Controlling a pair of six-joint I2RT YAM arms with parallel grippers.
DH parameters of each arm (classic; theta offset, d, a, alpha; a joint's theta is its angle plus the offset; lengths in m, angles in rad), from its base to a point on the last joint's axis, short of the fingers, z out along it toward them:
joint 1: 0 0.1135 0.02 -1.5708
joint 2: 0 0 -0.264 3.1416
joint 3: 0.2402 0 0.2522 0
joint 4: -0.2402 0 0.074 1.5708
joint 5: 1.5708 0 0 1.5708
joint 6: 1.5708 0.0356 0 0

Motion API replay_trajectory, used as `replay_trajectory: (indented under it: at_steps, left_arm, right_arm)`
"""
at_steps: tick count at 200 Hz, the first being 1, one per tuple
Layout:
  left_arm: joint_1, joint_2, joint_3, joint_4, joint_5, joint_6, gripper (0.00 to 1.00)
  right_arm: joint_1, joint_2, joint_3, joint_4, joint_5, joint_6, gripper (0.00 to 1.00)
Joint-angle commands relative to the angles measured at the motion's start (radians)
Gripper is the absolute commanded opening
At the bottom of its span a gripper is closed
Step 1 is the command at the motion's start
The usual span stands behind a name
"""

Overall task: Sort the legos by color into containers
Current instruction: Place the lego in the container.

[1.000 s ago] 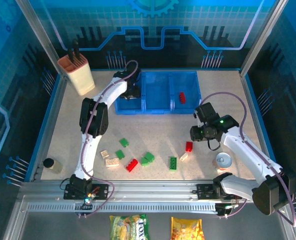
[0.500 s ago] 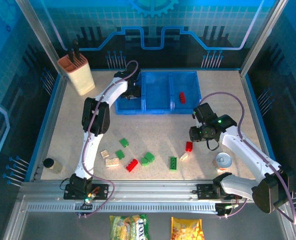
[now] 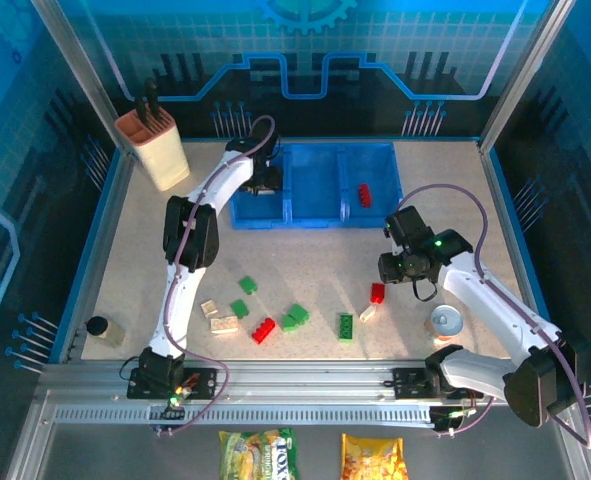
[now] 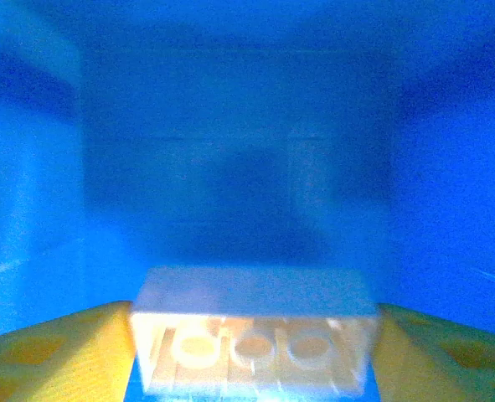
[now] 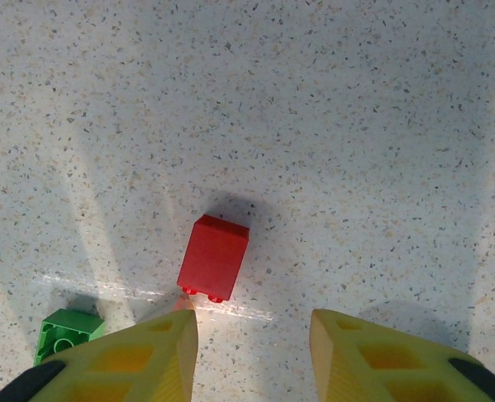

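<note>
Left end effector (image 4: 254,356): in blue bin (image 4: 230,151), cream brick (image 4: 251,310) between fingers (image 4: 54,356); grip unclear.
Right end effector (image 5: 254,347): spread over red brick (image 5: 213,257) on counter (image 5: 331,126).

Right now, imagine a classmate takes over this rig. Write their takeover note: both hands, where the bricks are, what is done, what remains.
Left hand: down in the left bin of the blue tray, cream brick between its fingers; held or released, unclear.
Right hand: open, above a loose red brick on the table.
Done: sorted red brick lies in the right bin.
Left: green bricks, cream bricks and reds on the table.
</note>
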Motion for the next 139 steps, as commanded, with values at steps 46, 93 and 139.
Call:
replay_trajectory:
  at_steps: [46, 93, 139]
  left_arm:
    - [0.004, -0.131, 0.005, -0.057, 0.011, 0.023, 0.76]
    - [0.001, -0.325, -0.146, -0.038, 0.043, 0.007, 0.76]
    - [0.002, -0.54, -0.354, -0.046, 0.119, -0.003, 0.76]
  right_arm:
    - [0.013, -0.017, 0.011, -0.031, 0.007, 0.006, 0.41]
    - [0.013, -0.03, 0.016, -0.032, 0.01, 0.025, 0.42]
    - [0.013, -0.047, 0.016, -0.056, 0.014, 0.074, 0.44]
